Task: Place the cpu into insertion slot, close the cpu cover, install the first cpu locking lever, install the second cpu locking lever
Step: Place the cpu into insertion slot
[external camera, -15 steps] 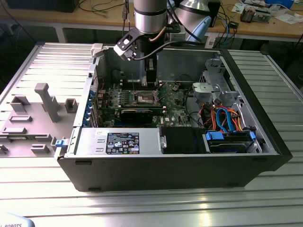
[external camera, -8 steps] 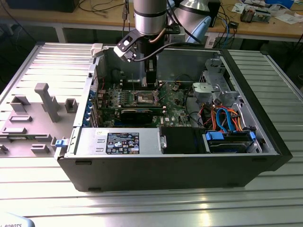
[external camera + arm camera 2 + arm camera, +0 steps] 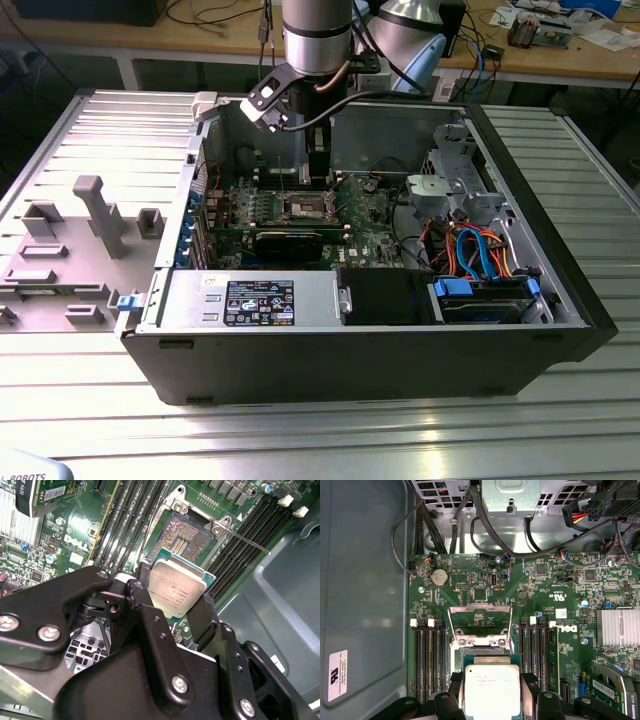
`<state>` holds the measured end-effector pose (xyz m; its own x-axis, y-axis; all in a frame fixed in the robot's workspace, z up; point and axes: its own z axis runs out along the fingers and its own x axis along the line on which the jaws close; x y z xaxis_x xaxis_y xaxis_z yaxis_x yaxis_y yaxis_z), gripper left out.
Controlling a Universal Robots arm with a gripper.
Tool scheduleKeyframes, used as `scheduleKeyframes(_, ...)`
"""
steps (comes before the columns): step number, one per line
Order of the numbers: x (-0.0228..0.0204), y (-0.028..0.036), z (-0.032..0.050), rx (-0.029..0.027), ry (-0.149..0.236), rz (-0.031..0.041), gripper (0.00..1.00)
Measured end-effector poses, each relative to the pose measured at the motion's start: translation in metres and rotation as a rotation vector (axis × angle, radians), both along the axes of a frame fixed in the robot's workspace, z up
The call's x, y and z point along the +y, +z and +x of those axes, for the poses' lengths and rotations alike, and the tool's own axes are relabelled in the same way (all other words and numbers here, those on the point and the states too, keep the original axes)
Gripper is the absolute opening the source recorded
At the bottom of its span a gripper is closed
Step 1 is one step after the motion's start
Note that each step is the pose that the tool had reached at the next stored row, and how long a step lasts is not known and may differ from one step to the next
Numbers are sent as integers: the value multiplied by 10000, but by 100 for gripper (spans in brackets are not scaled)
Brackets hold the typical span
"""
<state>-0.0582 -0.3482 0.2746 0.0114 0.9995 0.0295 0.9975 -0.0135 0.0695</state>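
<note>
Cpu (image 3: 177, 592): clamped between my fingers (image 3: 200, 617), over the near edge of the bare insertion slot (image 3: 187, 536). First wrist view adds the cpu cover (image 3: 480, 611), standing open. Exterior view adds my gripper (image 3: 318, 178) inside the computer case (image 3: 350, 350).

We see faint small print on the cpu (image 3: 492, 690), white lettering on the green motherboard (image 3: 472, 575), a printed white sticker (image 3: 337, 675) on the case wall (image 3: 365, 580), and, in the exterior view, a dark label (image 3: 258, 301) on the silver power supply (image 3: 190, 295) at seven o'clock from the insertion slot (image 3: 307, 207).

one cpu (image 3: 491, 690), one insertion slot (image 3: 182, 535), one cpu cover (image 3: 480, 609), two cpu locking levers and one computer case (image 3: 350, 350).
</note>
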Motion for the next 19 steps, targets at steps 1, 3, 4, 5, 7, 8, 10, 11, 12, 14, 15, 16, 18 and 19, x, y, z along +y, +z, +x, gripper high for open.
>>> scheduleKeyframes(1,0,-3,0,-2,0,2,54)
scheduleKeyframes(3,0,-10,0,-3,1,4,54)
scheduleKeyframes(4,0,-13,0,-1,1,1,54)
scheduleKeyframes(5,0,-18,0,-1,0,1,54)
scheduleKeyframes(7,0,-25,0,0,0,0,54)
scheduleKeyframes(8,0,-28,0,1,0,-2,54)
scheduleKeyframes(10,0,-35,0,0,1,0,54)
scheduleKeyframes(11,0,-38,0,0,0,0,54)
scheduleKeyframes(12,0,-39,0,0,0,1,54)
scheduleKeyframes(14,0,-42,0,-1,0,2,54)
scheduleKeyframes(15,0,-44,0,-1,0,2,54)
scheduleKeyframes(16,0,-45,0,0,1,1,54)
scheduleKeyframes(18,0,-49,0,0,0,0,54)
scheduleKeyframes(19,0,-49,0,0,1,-1,54)
